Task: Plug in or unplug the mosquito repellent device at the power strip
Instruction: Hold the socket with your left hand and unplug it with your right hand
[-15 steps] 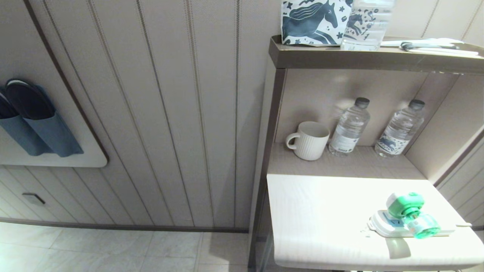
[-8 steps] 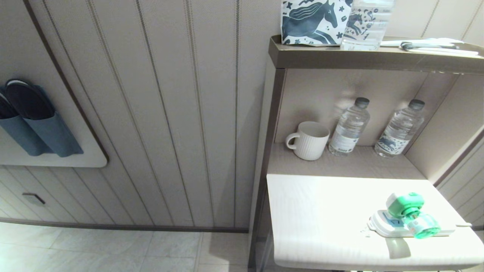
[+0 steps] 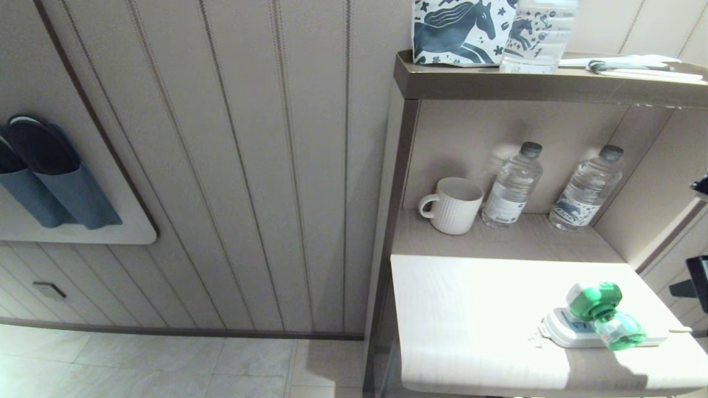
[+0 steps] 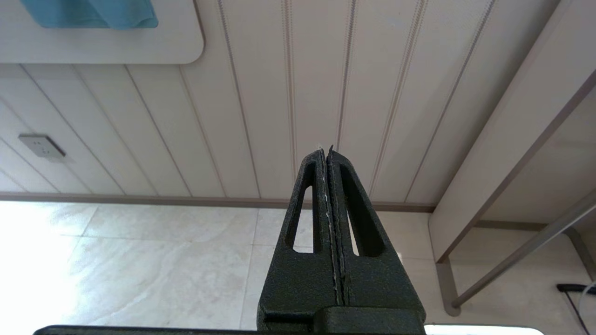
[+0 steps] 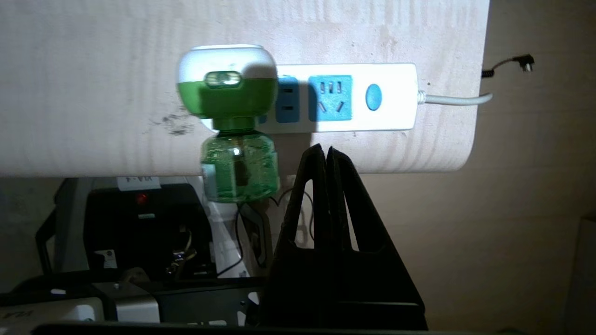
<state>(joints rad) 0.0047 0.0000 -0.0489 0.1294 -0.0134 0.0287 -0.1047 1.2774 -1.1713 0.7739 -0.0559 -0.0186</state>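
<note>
Right gripper [image 5: 326, 153] fully closed, empty, near mosquito repellent device [image 5: 228, 116] w/o touching; left gripper [image 4: 326, 153] closed too.

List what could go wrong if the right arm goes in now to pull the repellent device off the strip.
1. The mosquito repellent device sits plugged into the power strip, which lies loose near the table's front edge; pulling may lift or drag the strip off.
2. Its liquid bottle overhangs the edge, so a bump from below could lever the plug.
3. The right gripper is shut; it must open before it can grasp.
</note>
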